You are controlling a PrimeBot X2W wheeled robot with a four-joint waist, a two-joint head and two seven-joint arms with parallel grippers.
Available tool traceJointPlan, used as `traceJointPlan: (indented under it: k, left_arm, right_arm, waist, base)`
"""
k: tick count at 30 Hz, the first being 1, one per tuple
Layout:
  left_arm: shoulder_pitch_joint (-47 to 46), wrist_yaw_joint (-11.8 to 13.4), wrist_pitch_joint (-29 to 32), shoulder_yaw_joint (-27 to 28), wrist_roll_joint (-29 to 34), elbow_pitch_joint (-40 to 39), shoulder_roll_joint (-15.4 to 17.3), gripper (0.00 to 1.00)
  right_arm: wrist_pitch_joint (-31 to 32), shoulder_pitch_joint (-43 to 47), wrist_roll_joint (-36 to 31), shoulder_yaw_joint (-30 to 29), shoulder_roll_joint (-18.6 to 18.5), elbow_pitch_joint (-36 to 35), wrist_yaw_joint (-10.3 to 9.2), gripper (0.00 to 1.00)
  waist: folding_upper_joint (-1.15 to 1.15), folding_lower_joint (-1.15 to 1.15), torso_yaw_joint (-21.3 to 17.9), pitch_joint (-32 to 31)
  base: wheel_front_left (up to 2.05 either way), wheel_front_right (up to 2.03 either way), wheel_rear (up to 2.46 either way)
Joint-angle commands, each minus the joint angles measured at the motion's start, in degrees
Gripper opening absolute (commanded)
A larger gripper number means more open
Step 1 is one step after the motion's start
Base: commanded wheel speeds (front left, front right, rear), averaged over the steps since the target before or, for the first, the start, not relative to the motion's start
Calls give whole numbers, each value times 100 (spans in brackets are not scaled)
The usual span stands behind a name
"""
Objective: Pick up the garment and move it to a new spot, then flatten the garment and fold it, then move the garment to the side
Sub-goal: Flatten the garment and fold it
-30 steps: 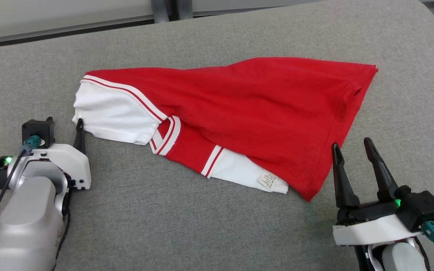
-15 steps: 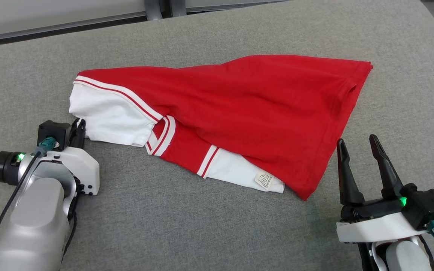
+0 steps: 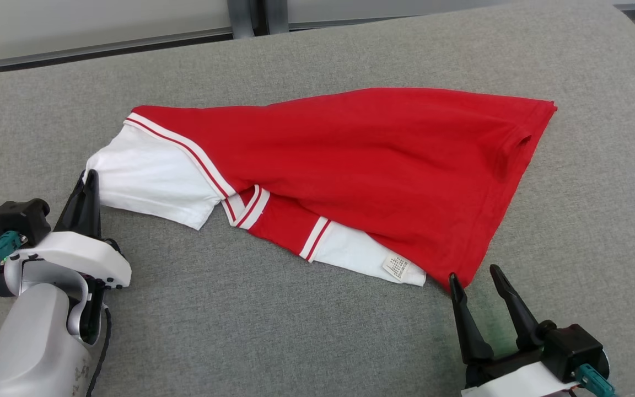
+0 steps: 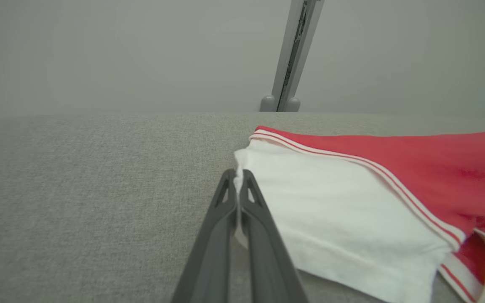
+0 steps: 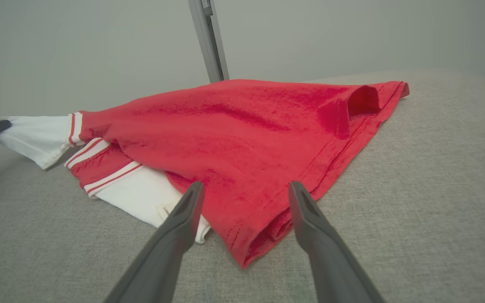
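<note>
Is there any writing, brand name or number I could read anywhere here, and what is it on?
Nothing here is legible.
On the small white sewn-in label at the near edge of the red and white fabric garment: rows of tiny dark print, too small and blurred to read.
I can make out no other words, numbers or logos.

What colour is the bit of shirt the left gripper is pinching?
White. The left gripper grips the shirt there; left wrist view shows it best.

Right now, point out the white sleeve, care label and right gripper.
white sleeve (image 3: 146,182), head view, middle of the white cloth.
care label (image 3: 396,267), head view, centre of the tag.
right gripper (image 3: 473,272), head view, midway between its fingers' tips.
</note>
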Motion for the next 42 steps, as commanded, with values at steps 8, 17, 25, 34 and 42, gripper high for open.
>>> traceJointPlan:
  k: [8,17,25,34,42]
  left_arm:
    - [223,-46,62,136,-204,-624,84,0]
    - [256,49,231,102,-231,-1026,173,0]
    - [320,33,199,217,-377,-1322,222,0]
    - [68,-170,767,527,-1335,-2551,138,0]
    - [-549,-5,1999,718,-2451,-3590,-3,0]
  right_arm:
    - [-5,-206,66,167,-16,506,-3,100]
    - [-5,-437,165,434,-15,921,-3,0]
    - [-5,-241,82,172,-13,327,-3,0]
    - [-6,-178,715,-323,-548,-1393,-3,0]
    - [255,-912,2276,-868,-1766,-1600,-3,0]
  waist:
    - [0,0,83,188]
    - [0,0,94,230]
    - [0,0,12,98]
    - [0,0,-123,-464]
    - [0,0,-90,-971]
  base:
    - [0,0,0]
    - [0,0,0]
    - [0,0,0]
    - [0,0,0]
    - [0,0,0]
